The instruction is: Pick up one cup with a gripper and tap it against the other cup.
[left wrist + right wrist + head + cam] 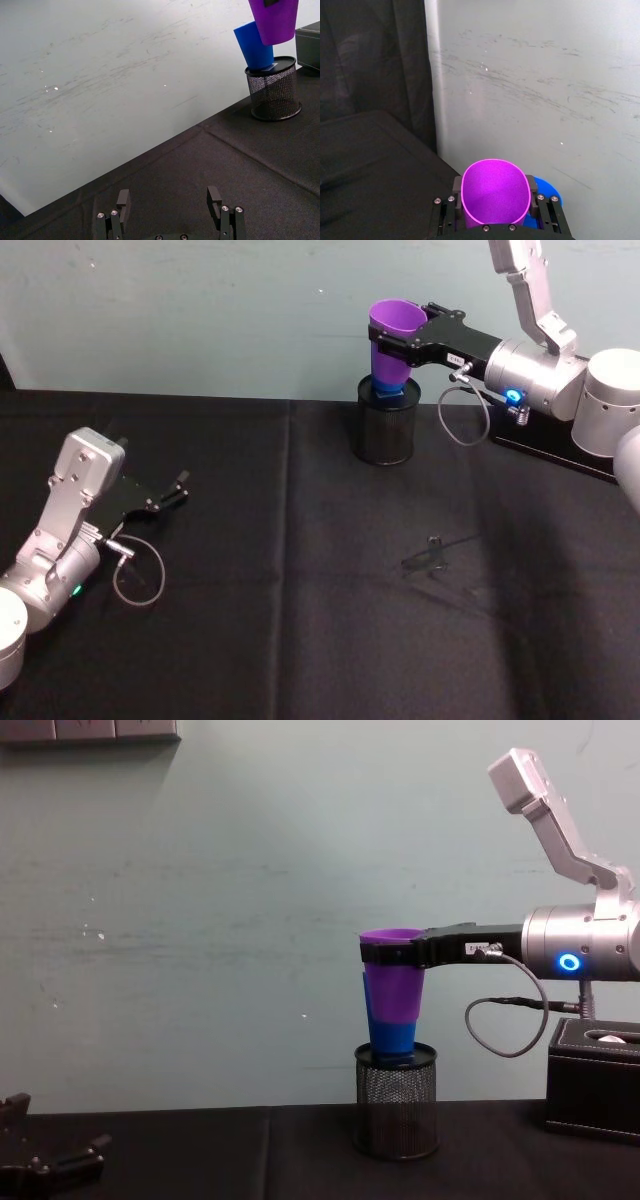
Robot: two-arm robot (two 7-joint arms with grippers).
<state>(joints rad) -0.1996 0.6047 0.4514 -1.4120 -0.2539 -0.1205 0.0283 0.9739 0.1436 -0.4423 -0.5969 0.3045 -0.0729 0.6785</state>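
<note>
The smooth, tapered purple plastic tumbler [393, 320] is held just above the black wire-mesh pen holder [385, 425], pinched near its rim by the jaws of the right gripper [390, 952]. The bright blue plastic tumbler [252, 45] is stood tilted on top of the holder, close against the purple one. Whether they touch cannot be told. Well left of the holder, the left gripper [169, 200] is rested on open black cloth [300, 590], jaws spread.

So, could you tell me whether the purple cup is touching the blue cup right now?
Cannot tell. In the left wrist and chest views the purple cup overlaps the blue cup, so no gap or contact shows plainly.
</note>
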